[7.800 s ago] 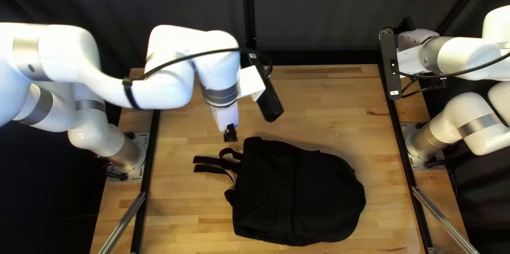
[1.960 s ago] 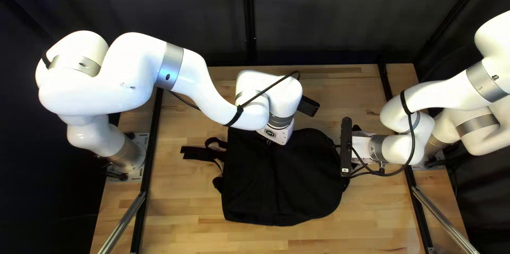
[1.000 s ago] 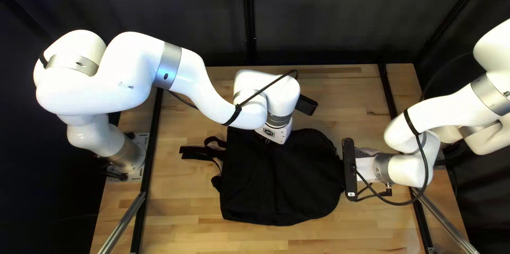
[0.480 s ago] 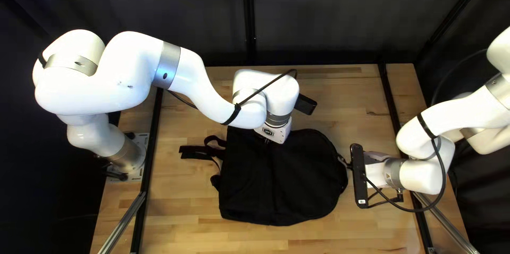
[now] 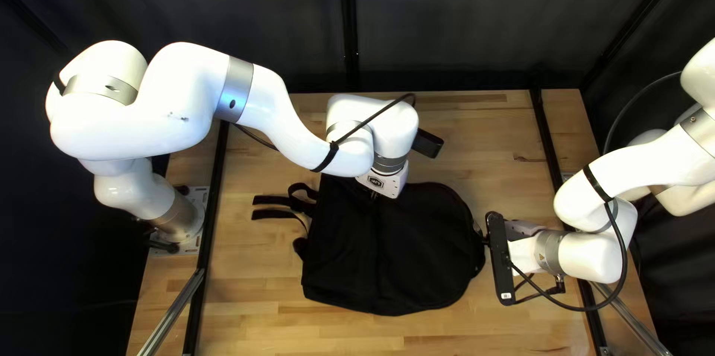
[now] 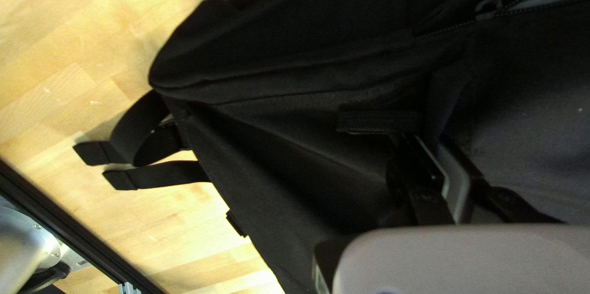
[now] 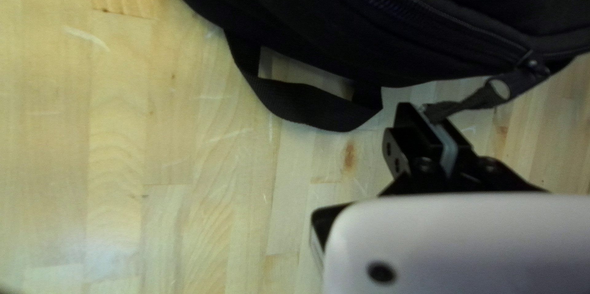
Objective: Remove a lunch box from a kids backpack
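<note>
Writing: a dark label with pale print [image 5: 375, 182] sat on the white wrist housing just above the left jaws; a tiny pale tag [image 5: 506, 296] marked the black camera bar [image 5: 500, 259] behind the right jaws. We left both unread.

Hidden: we could not see the lunch box. The soft black fabric backpack [image 5: 391, 255] lay on the pale wooden table [image 5: 268, 311], under the left jaws and ahead of the right ones. Well ahead of the left jaws, a black-toothed zipper [image 6: 488, 8] gaped a little, pale grey showing inside, cut off by the frame. A short black webbing tab [image 6: 375, 120] lay against the left tips and partly hid them.

Pose: our left arm [image 5: 179, 103] arched out over the table, wrist bent down, bringing the left gripper [image 5: 375, 194] onto the backpack. Our right arm [image 5: 640, 177] reached in low, the right gripper [image 5: 485, 239] aimed mostly down, tilted towards the rounded end.

Jaws: the left gripper [image 6: 431, 140] was drawn nearly together on a fold of the backpack, creases running to it. The right gripper [image 7: 424, 111] was pinched on the dark fabric zipper pull [image 7: 467, 102], beside a black webbing loop [image 7: 307, 106]. Black straps [image 5: 274, 207] trailed onto the wood, well off beside the left jaws.
</note>
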You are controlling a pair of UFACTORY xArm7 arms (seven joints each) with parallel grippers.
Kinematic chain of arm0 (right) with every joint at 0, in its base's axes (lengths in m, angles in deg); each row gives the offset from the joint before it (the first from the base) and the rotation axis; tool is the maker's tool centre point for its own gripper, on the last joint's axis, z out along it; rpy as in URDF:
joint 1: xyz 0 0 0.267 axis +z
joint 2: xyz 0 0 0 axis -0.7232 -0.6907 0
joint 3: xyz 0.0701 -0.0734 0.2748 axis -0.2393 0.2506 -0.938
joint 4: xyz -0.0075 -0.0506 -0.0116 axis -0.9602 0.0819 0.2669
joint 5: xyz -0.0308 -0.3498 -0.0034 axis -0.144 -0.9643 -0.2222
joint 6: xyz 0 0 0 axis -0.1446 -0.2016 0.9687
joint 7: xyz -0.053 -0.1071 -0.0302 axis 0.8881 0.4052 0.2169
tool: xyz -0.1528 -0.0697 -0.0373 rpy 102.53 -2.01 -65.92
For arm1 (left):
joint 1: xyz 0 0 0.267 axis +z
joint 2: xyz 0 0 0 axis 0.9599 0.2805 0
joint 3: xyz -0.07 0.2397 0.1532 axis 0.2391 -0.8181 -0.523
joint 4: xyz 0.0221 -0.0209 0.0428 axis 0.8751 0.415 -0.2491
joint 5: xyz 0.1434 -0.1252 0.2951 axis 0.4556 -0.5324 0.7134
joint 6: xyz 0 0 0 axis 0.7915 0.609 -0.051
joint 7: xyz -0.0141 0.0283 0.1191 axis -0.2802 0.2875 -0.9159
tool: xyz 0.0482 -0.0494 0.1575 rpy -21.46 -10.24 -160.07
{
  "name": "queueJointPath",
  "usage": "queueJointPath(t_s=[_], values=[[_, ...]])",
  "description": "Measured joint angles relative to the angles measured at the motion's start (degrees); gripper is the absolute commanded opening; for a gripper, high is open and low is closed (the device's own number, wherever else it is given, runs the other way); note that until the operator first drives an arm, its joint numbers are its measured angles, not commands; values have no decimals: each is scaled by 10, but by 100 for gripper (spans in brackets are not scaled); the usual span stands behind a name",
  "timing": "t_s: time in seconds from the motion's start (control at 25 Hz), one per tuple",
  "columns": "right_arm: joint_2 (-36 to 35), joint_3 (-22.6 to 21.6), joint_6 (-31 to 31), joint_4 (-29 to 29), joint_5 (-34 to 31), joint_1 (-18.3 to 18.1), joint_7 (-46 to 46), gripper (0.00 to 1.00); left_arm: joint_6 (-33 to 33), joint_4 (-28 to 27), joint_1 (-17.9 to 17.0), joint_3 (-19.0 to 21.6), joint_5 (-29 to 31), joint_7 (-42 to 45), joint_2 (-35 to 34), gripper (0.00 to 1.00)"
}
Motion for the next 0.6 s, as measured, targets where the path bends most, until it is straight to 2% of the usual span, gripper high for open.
queueJointPath(t_s=[0.6], values=[[-51, 7, 25, 47, -12, -5, 32, 0, -10, 11, 3, 0, -6, -4, -7, 0]])
